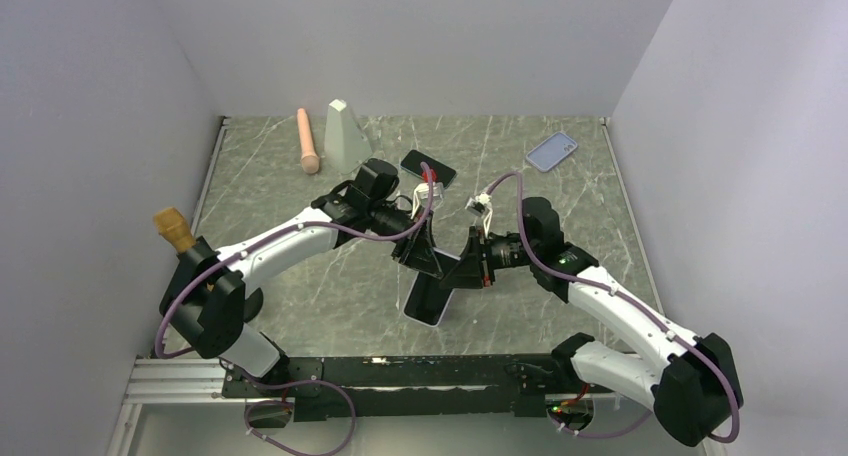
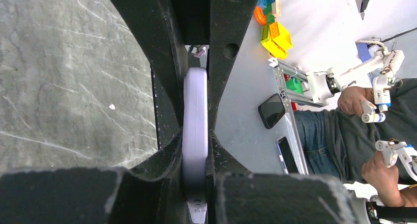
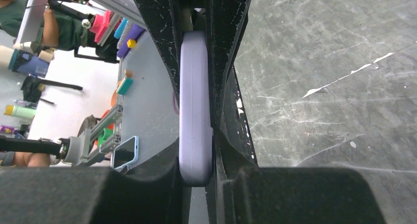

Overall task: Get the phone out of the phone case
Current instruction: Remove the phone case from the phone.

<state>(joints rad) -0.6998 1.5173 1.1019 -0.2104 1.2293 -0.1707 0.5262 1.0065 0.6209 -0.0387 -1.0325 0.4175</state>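
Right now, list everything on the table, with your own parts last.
phone in lavender case: one, lavender with a dark face, near centre, clamped between both grippers
black phone: one, black, far centre, lying flat
lavender phone or case: one, lavender, far right corner, lying flat; cannot tell which
cylinder: one, peach-pink, far left, lying down
pyramid-shaped block: one, pale grey, upright just right of the cylinder
tan object: one, tan-brown, left edge by the left arm
table: one, grey-green marble pattern
left gripper: one, black, shut on the phone in lavender case
right gripper: one, black, shut on the same phone from the opposite side
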